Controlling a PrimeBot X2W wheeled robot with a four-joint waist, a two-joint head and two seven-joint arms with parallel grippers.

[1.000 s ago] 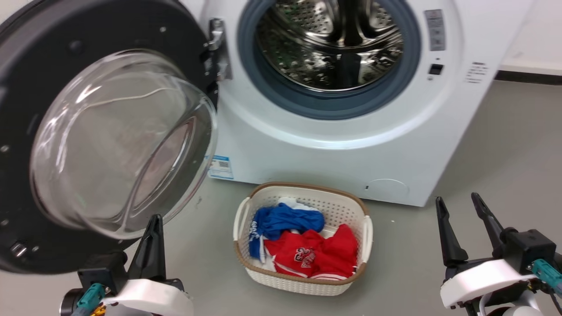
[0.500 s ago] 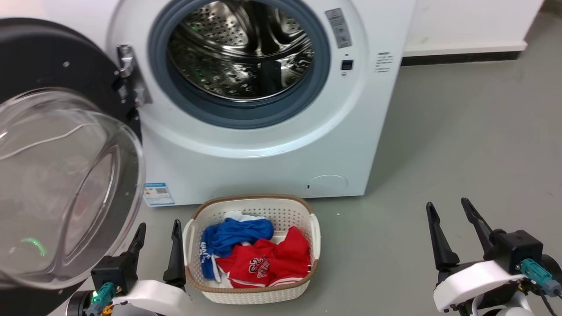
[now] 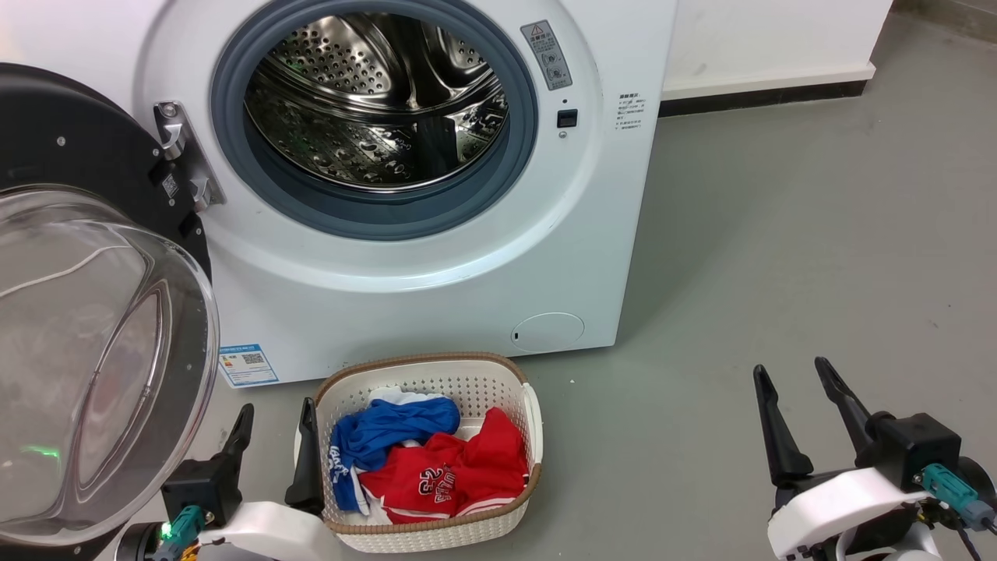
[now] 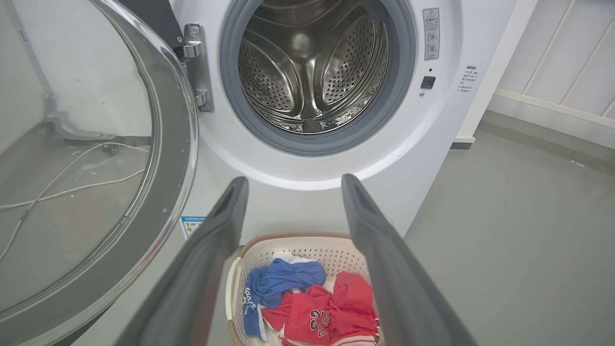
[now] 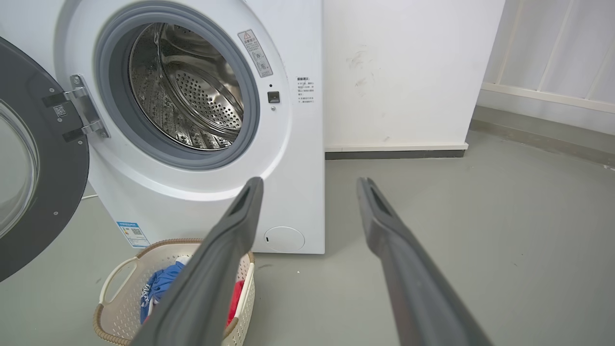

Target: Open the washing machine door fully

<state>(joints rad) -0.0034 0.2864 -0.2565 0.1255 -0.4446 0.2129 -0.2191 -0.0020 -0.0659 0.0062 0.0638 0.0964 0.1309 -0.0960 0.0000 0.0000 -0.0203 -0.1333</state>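
Washing machine door (image 3: 86, 335) is hanging wide open, left of the drum (image 3: 374, 101).
Left end effector (image 3: 276, 411) and right end effector (image 3: 790, 371) are hovering open, empty; any finishing nudge is probably best pressing the black rim, avoiding the basket (image 3: 424, 362).

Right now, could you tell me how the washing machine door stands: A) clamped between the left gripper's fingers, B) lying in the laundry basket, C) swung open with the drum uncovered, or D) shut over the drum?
C: the washing machine door stands swung wide beside the uncovered drum, while the left gripper is open with nothing between its fingers.
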